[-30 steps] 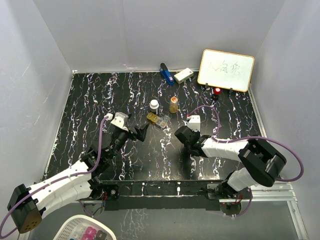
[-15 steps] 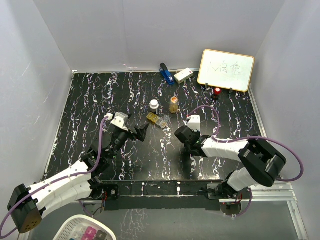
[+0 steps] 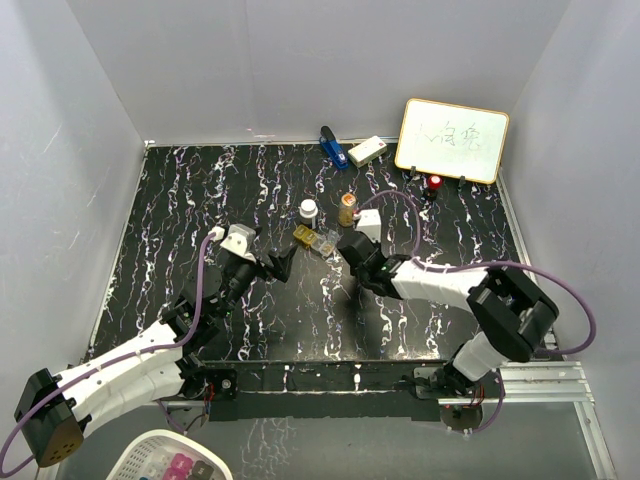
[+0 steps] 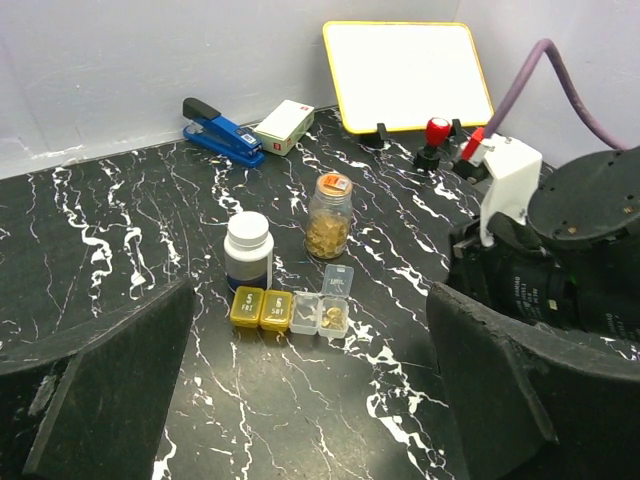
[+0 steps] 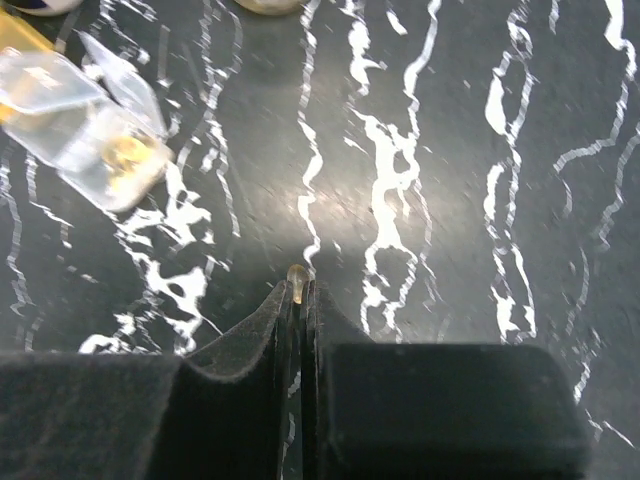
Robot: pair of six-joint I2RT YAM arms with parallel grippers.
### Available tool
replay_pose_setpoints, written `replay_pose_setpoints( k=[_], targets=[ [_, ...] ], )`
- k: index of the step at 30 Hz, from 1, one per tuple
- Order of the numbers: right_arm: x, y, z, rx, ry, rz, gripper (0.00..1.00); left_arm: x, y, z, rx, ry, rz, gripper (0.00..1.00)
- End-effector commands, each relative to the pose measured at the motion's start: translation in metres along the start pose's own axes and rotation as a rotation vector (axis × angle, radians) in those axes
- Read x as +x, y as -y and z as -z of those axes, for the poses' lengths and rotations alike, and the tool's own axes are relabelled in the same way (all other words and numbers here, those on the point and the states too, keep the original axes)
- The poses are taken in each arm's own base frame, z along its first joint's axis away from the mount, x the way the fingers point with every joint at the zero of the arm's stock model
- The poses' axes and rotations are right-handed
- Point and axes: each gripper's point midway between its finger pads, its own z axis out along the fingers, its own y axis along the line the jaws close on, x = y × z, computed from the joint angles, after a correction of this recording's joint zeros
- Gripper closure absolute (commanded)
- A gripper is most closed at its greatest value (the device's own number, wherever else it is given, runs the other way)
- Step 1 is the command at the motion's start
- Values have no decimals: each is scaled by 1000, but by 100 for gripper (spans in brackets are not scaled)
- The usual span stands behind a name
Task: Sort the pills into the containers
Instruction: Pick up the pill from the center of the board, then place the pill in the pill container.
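Note:
The clear pill box (image 3: 314, 240) lies mid-table with two yellow sections shut and an open clear section holding golden pills (image 4: 334, 317). Behind it stand the dark bottle with a white cap (image 4: 248, 250) and the golden-amber bottle (image 4: 328, 215). My right gripper (image 3: 342, 250) hovers just right of the box, shut on one small amber pill (image 5: 298, 281) pinched at its fingertips. The box (image 5: 80, 125) sits up and left of those tips in the right wrist view. My left gripper (image 4: 310, 400) is open and empty, on the near side of the box.
At the back stand a blue stapler (image 3: 333, 148), a white block (image 3: 367, 151) and a whiteboard (image 3: 452, 140), with a red-topped stamp (image 3: 434, 184) in front of it. A white basket (image 3: 170, 460) sits below the table's near edge. The right arm (image 4: 570, 230) fills the left wrist view's right side.
My right gripper has closed on the pill and moved up and left toward the pill box. The left arm has not moved.

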Motion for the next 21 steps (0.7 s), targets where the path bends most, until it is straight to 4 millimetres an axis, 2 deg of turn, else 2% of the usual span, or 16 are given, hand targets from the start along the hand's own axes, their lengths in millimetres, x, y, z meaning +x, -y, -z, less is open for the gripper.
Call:
replay_pose_setpoints(
  k=[1,9,13,21],
  targets=[
    [-46,-40,-7,-117,101,-10,100,-6,-6,2,-32,31,0,1],
    [-74,-79,-32,-174,140,50,100,-6,-9,3,-43,34,-3,1],
    [-69,-92,-52,-192,114,68,100,-6,-10,4,-47,34,-5,1],
    [-67,-96,-65,-205,99,64,100,-6,-13,6,-61,36,-12,1]
  ],
)
